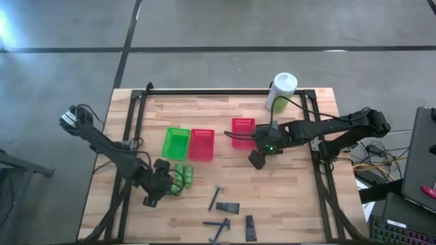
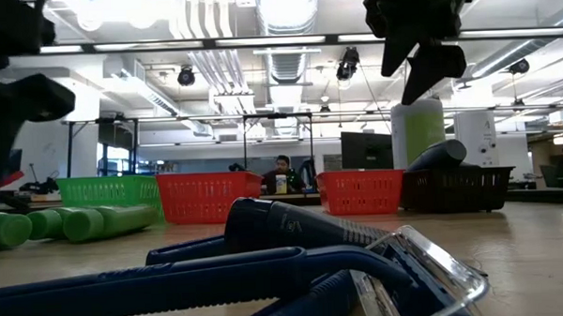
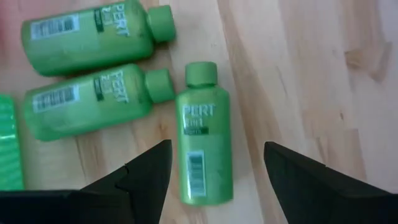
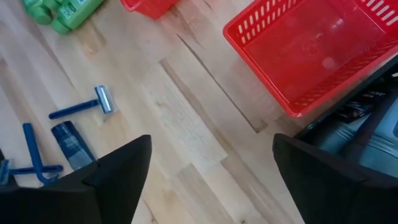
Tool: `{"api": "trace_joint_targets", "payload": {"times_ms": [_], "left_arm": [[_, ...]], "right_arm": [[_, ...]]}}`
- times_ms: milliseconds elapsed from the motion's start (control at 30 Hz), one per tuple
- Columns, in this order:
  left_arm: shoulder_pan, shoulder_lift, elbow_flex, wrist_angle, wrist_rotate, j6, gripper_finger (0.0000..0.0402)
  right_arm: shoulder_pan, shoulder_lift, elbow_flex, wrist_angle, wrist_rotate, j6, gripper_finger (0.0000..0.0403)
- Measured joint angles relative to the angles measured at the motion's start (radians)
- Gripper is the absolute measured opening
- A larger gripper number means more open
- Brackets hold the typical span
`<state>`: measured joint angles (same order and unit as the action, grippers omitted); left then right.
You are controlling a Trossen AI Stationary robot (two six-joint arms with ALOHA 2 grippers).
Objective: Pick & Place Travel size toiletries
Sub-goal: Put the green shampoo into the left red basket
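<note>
High view: wooden table (image 1: 293,197) with a row of three small baskets, one green basket (image 1: 176,143) and two red baskets (image 1: 201,144), the farther-right one (image 1: 243,129) just beside the right gripper (image 1: 257,159). A tall pale canister (image 1: 280,92) with a white cap stands at the far edge. The left gripper (image 1: 151,199) sits at the near left, close to three green bottles (image 1: 184,175) lying together in front of the green basket. Razors (image 1: 216,197) and small dark tubes (image 1: 250,228) lie scattered at the near centre.

Low view: green, red and red baskets in a line, then a black basket (image 2: 456,189) holding a dark grey rounded container (image 2: 438,154). The right gripper hangs above that black basket. A blue razor lies close to the lens.

Left wrist view: left fingers (image 3: 146,174) spread wide, holding nothing, straddling one green bottle lying on the wood; two more bottles lie side by side just beyond it.

Right wrist view: right fingers (image 4: 121,171) wide apart and empty, above bare wood beside a red basket and the black basket's edge; razors, one tube and the bottles lie farther off.
</note>
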<state>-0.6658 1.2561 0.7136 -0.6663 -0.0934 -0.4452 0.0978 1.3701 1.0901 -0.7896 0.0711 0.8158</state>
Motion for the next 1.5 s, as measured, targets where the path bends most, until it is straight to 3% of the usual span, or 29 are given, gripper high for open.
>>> {"api": "trace_joint_targets", "payload": {"times_ms": [300, 533, 767, 1133, 1367, 1500], "left_arm": [[0.039, 0.118, -0.001, 0.022, 0.009, -0.028, 0.0259], [0.060, 0.195, -0.001, 0.061, 0.093, 0.032, 0.0259], [0.063, 0.229, 0.001, 0.073, 0.094, 0.028, 0.0254], [0.075, 0.126, -0.003, 0.081, 0.087, 0.002, 0.0129], [0.101, -0.042, 0.008, 0.067, 0.075, -0.136, 0.0150], [0.186, -0.184, 0.020, 0.097, -0.054, -0.225, 0.0159]], "right_arm": [[-0.001, 0.000, 0.000, -0.023, 0.000, -0.009, 0.0350], [0.000, 0.000, 0.000, -0.023, -0.001, -0.016, 0.0335], [0.000, 0.000, 0.000, -0.028, -0.015, -0.016, 0.0320], [0.002, -0.063, 0.000, -0.030, 0.030, -0.013, 0.0291], [0.002, -0.150, 0.000, -0.092, 0.121, 0.068, 0.0289], [0.002, -0.175, 0.000, -0.118, 0.170, 0.115, 0.0301]]}}
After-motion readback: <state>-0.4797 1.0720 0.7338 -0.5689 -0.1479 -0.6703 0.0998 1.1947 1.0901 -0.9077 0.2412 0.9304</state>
